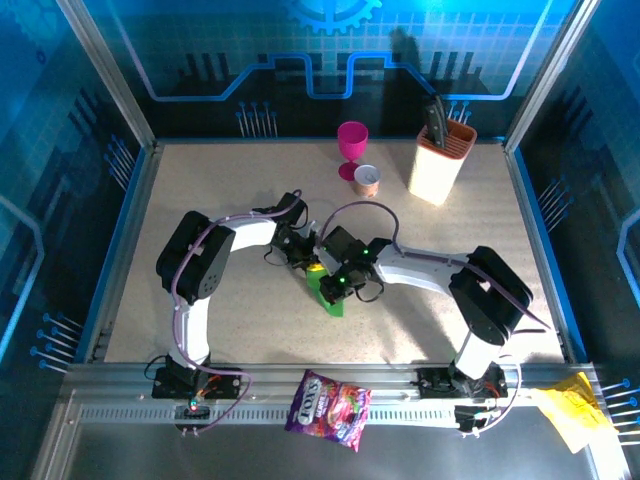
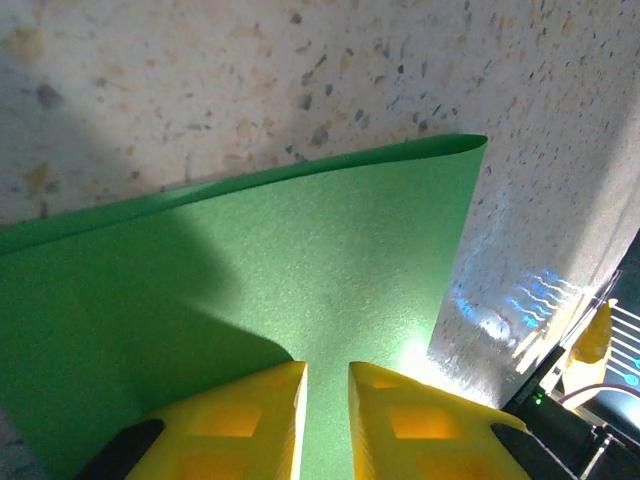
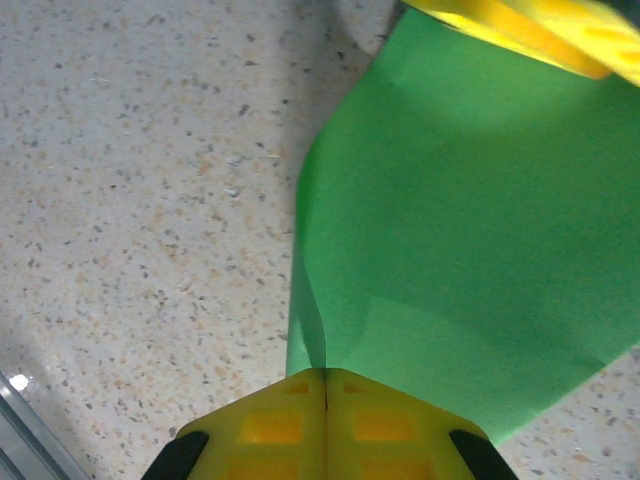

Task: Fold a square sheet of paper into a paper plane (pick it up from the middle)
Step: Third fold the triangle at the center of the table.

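Note:
The square sheet of paper (image 1: 328,298) is bright green and curled, lifted off the speckled table at its middle where both arms meet. My right gripper (image 3: 325,372) is shut on a folded edge of the sheet (image 3: 460,230), which fans upward from the closed tips. My left gripper (image 2: 326,365) hangs over the curled green sheet (image 2: 300,250) with a narrow gap between its yellow fingers; nothing is pinched in the gap. One of its fingers (image 3: 530,30) rests at the sheet's far end in the right wrist view. From above, the left gripper (image 1: 308,262) and the right gripper (image 1: 328,283) nearly touch.
A pink goblet (image 1: 352,145), a small can (image 1: 367,180) and a cream knife block (image 1: 441,160) stand at the back. A purple snack bag (image 1: 328,408) lies on the front rail, with crumpled yellow paper (image 1: 570,410) at the front right.

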You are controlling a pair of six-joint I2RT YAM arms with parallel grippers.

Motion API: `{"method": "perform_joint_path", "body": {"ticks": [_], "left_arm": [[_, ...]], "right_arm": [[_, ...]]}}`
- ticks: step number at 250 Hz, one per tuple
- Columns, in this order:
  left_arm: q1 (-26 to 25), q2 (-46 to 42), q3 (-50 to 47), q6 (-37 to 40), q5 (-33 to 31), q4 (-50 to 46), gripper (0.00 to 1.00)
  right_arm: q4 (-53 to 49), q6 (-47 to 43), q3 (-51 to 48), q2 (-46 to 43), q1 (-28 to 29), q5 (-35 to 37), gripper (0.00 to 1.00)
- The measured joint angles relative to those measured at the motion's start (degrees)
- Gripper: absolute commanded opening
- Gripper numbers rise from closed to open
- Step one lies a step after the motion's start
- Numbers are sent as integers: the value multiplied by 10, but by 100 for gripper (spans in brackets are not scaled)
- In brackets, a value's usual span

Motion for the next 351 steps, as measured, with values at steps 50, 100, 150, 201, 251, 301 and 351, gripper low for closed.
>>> {"method": "perform_joint_path", "body": {"ticks": [50,100,150,201,251,301,351], "left_arm": [[0,0,0,0,0,0,20],[0,0,0,0,-2,0,20],[0,0,0,0,-3,0,19],[0,0,0,0,-4,-1,18],[0,0,0,0,-4,-1,17],[0,0,0,0,-5,-2,16],[0,0,-1,0,-6,-2,15]], "right_arm": [[-8,-4,1,8,-24,-1,0],[-14,-5,2,20,-36,1,0],[-22,-5,11,29,-47,7,0],[-25,-5,28,35,-50,10,0],[-25,-5,33,48,-50,10,0],[-25,-5,33,50,-50,10,0],[-24,-5,24,50,-51,10,0]]}}
